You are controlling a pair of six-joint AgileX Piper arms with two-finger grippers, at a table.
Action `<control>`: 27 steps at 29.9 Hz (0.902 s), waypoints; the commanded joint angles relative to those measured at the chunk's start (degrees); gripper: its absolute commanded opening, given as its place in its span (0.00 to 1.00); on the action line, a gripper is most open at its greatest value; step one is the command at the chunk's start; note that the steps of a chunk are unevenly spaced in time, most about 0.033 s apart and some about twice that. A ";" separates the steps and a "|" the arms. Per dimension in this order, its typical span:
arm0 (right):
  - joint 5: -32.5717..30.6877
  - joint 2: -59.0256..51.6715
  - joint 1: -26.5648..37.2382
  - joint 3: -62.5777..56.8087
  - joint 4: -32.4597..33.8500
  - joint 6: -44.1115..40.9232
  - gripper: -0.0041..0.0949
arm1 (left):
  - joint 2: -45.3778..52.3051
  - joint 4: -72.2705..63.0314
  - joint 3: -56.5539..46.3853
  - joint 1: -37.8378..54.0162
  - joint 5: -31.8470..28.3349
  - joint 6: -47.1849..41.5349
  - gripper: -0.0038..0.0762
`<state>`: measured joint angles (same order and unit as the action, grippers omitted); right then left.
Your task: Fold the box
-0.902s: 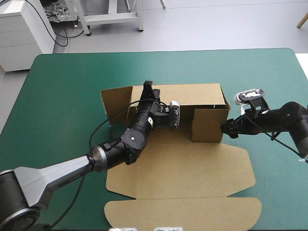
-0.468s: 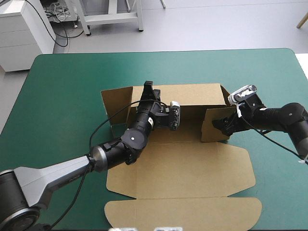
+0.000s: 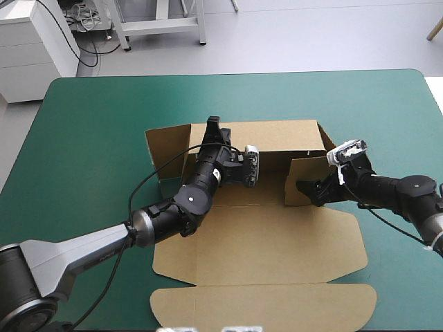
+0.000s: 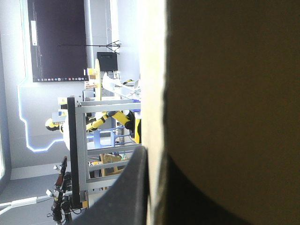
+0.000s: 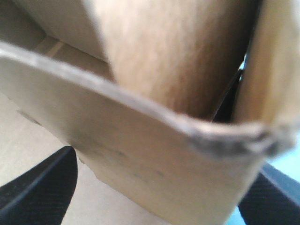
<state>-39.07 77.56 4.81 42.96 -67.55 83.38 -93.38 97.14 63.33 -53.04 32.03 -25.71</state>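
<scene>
Folding the box (image 3: 263,235): left pincer (image 3: 213,124) clamps its wall (image 3: 277,135); right pincer (image 3: 303,187), spread, straddles a flap (image 3: 297,171); seemingly light, stiff.

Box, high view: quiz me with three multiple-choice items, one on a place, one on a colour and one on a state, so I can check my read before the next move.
1. Where is the right gripper working?
A) at the right side flap of the box
B) at the left side wall
C) off the table

2. What colour is the table cover?
A) red
B) teal-green
C) white

3. How does the large near panel lie?
A) flat
B) upright
C) rolled up

Answers:
1 A: the right wrist view shows its fingers standing either side of that flap's edge.
2 B: the cover is teal-green all around the board.
3 A: the high view shows it spread on the cover, toward the table's near edge.
</scene>
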 commanded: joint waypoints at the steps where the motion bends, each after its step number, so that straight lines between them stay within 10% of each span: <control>1: -0.35 -1.91 0.11 1.21 -5.12 1.97 0.86 | 2.02 0.10 1.03 -0.61 -3.15 -0.53 0.04; 15: 1.72 -1.91 -0.11 1.21 -5.82 3.54 0.84 | 2.02 0.10 1.03 -0.61 -3.24 -0.53 0.04; 24: 9.83 -1.81 -7.60 1.21 -7.21 4.59 0.19 | 2.02 0.10 1.03 -0.61 -3.24 -0.53 0.04; 27: 13.47 -1.81 -9.85 1.21 -7.21 4.59 0.14 | 2.02 0.10 1.03 -0.61 -3.24 -0.53 0.04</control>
<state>-24.91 77.53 -2.60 42.68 -72.25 87.01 -93.38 97.19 63.33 -53.04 31.95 -25.71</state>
